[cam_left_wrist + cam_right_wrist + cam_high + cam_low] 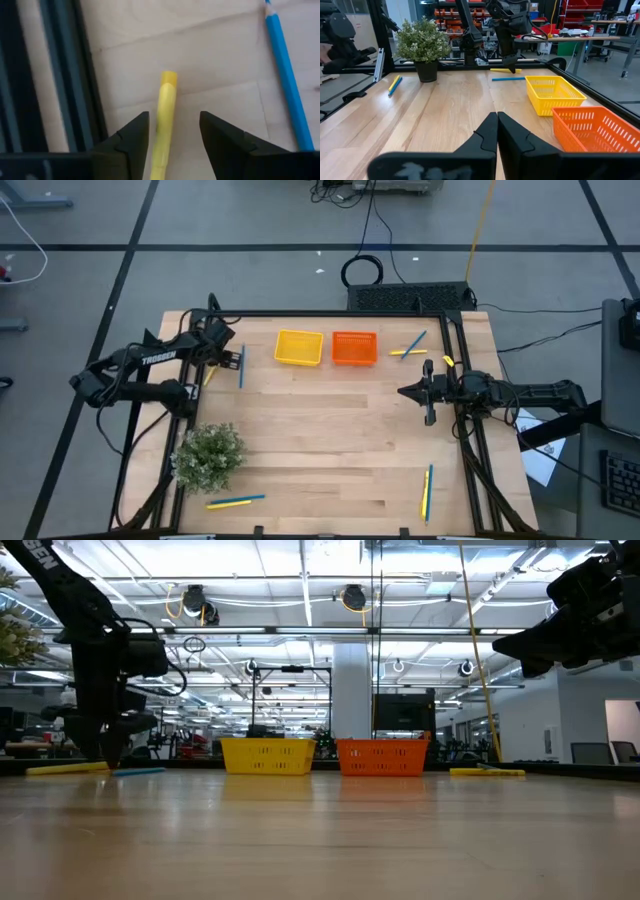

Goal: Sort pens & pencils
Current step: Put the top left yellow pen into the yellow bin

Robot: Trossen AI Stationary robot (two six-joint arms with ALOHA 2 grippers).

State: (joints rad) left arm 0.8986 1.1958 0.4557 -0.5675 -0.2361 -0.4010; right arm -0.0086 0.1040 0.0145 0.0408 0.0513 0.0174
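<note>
Now the left claw [172,137] hangs low over the counter [320,430] with its two fingers apart. A yellow pen [164,120] lies flat between them, and neither finger touches it. A blue pencil [285,75] lies just beside the claw. The right claw [497,131] floats above the counter, well apart, fingers pressed together and holding nothing.

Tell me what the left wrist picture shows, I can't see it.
The left tool is open over a yellow pen lying between its tips on the wooden table. A blue pencil lies off to one side.
</note>
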